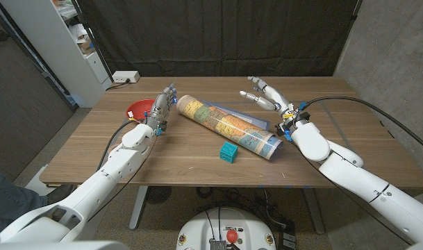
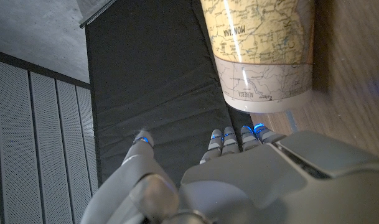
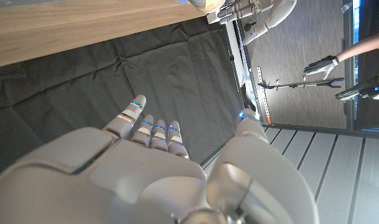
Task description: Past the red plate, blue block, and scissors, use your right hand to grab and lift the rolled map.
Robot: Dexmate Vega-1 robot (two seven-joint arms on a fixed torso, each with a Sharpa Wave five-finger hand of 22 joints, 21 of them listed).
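The rolled map (image 1: 226, 126) lies slantwise across the middle of the table (image 1: 197, 167), one end up near the left hand (image 1: 162, 109) and the other down near the right arm's wrist. Measured from the map, the blue block (image 1: 228, 151) sits just beside it on the robot's side, and the red plate (image 1: 137, 109) peeks out beyond its far left end, partly hidden behind the left hand. I can't pick out the scissors.

The right hand (image 1: 264, 95) hangs beyond the map on its far side, apart from it, fingers spread and holding nothing; I'd say it is lined up for a reach, with the grab not yet made. The left hand stands by the map's upper end, fingers straight and empty, probably parked there to keep out of the way. In the left wrist view the map's printed end (image 2: 264, 56) looms close to its fingertips (image 2: 225, 138), though I can't tell if they touch.
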